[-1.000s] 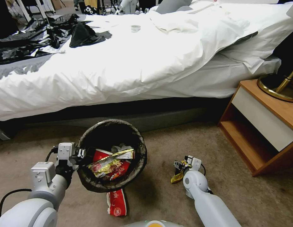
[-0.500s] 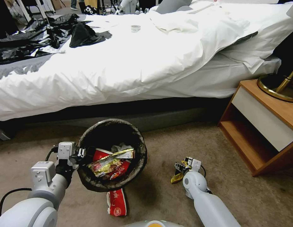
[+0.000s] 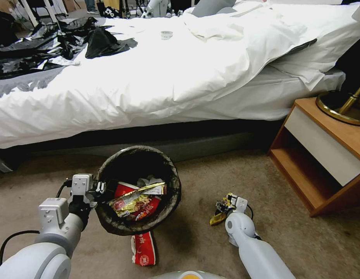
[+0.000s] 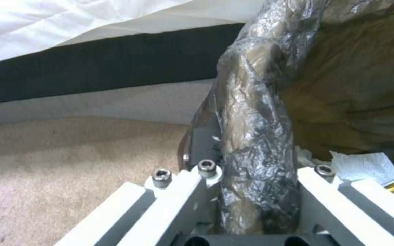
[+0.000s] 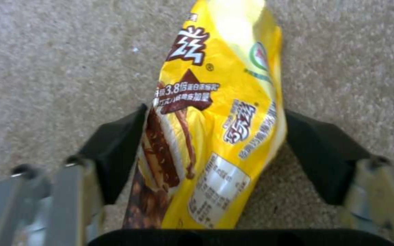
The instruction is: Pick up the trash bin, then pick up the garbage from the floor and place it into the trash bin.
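Observation:
The trash bin (image 3: 176, 185), lined with a dark bag, hangs tilted over the carpet before the bed. My left gripper (image 3: 104, 190) is shut on its near-left rim; the left wrist view shows the fingers (image 4: 179, 191) clamping the crinkled liner rim (image 4: 256, 136). Inside the bin lies garbage (image 3: 136, 202): red and gold wrappers and white tissue. To the right of the bin, low over the carpet, my right gripper (image 3: 222, 206) is closing on a yellow snack wrapper (image 3: 218, 217). In the right wrist view the wrapper (image 5: 224, 102) sits between both black pads (image 5: 115, 150). A red packet (image 3: 143, 248) lies on the floor just below the bin.
The white-sheeted bed (image 3: 168, 85) runs across the back, with black bags (image 3: 102, 42) on its far left. A wooden nightstand (image 3: 323, 155) with a brass lamp base (image 3: 338, 106) stands at right. Open carpet (image 3: 234, 174) lies between bin and nightstand.
The right gripper has drawn slightly nearer to the yellow wrapper, whose top now stands a little higher. The left arm and bin have barely moved.

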